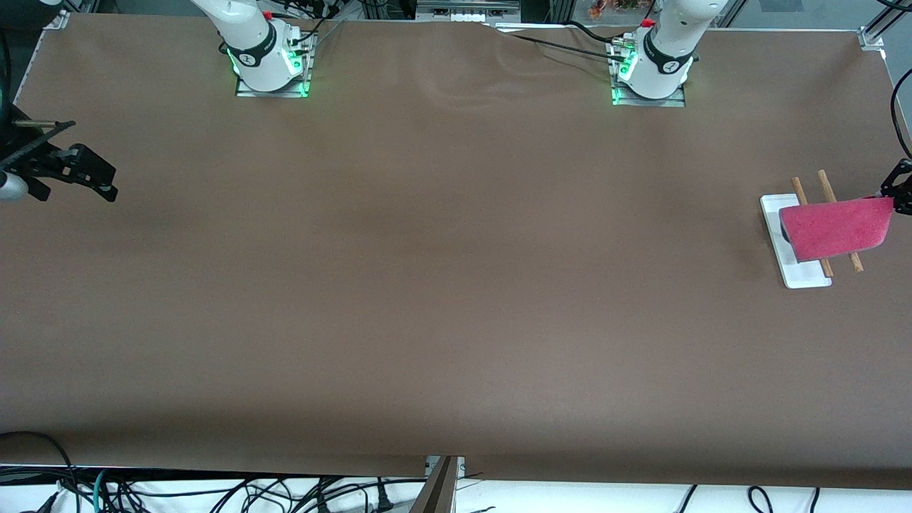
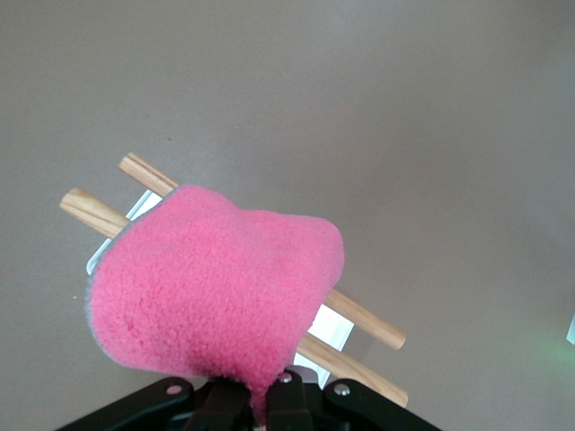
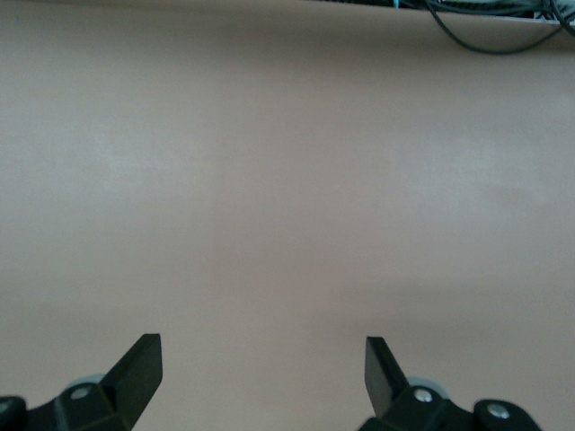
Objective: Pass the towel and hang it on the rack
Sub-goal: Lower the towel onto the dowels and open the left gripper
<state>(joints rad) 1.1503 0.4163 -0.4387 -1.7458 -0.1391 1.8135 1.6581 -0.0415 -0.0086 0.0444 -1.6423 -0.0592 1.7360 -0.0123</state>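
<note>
The pink-red towel point(image 1: 837, 229) lies draped over the rack's two wooden rods point(image 1: 827, 187) at the left arm's end of the table; the rack's white base point(image 1: 804, 274) shows under it. My left gripper point(image 1: 895, 196) is shut on the towel's edge, beside the rack. In the left wrist view the towel point(image 2: 216, 287) covers the middle of both rods point(image 2: 364, 321), and the gripper point(image 2: 254, 400) pinches a corner of it. My right gripper point(image 1: 85, 174) is open and empty, waiting over the right arm's end of the table; its wrist view shows the spread fingers point(image 3: 139, 364) over bare tabletop.
The brown table point(image 1: 442, 285) stretches between the two arms. Both arm bases point(image 1: 271, 60) stand along the edge farthest from the front camera. Cables point(image 1: 214, 491) hang below the nearest edge.
</note>
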